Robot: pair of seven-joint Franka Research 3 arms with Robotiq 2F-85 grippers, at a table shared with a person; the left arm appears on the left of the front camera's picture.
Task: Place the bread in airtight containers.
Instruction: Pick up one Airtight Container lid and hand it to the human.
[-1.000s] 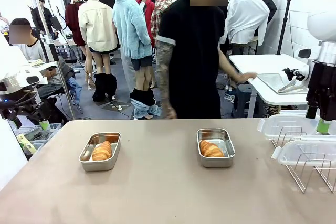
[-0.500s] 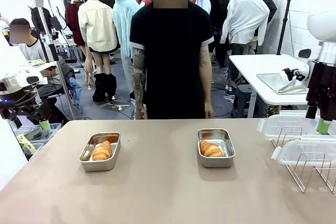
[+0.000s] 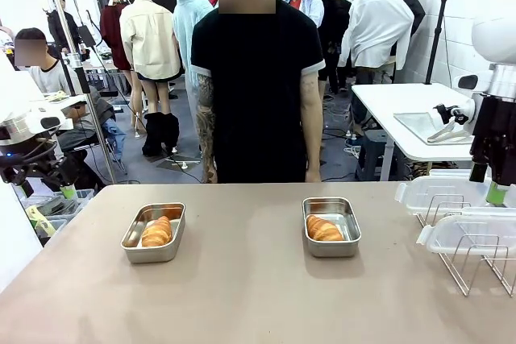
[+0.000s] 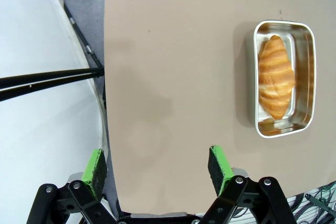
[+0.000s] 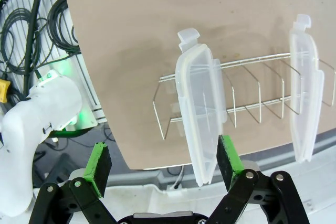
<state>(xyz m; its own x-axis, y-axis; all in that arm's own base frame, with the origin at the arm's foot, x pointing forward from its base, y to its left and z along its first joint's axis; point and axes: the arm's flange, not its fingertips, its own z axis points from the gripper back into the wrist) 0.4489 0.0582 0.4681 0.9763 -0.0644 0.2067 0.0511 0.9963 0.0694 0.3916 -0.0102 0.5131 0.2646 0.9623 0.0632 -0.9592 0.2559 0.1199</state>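
Your left gripper (image 4: 156, 165) hung at the left edge of the table (image 3: 258, 296), its jaws wide apart and holding nothing. In its wrist view one green pad sat over the tabletop and the other just off the edge. The left tub (image 3: 149, 255) lay well apart from it, in on the table's left half, with the left roll (image 3: 157, 231) inside.

Your right gripper (image 5: 164, 160) was spread just as wide and was also empty, at the table's right edge. Directly below it stood a wire rack (image 5: 247, 87) holding two clear lids on edge. The nearer lid (image 5: 202, 124) was close to one of its pads, and the farther lid (image 5: 304, 87) was a few slots along. The right tub (image 3: 332, 250) sat well apart from that gripper, toward the middle of the table, with the right roll (image 3: 324, 230) in it.

Bare tabletop lay between each gripper and its nearer tub. A person (image 3: 254, 78) in a black T-shirt stood at the far edge, arms down at the sides and hands off the table.

Both tubs were uncovered, shiny steel with rounded corners. Each held one golden-brown, ridged, glossy roll lying lengthwise and taking up most of the tub's length.
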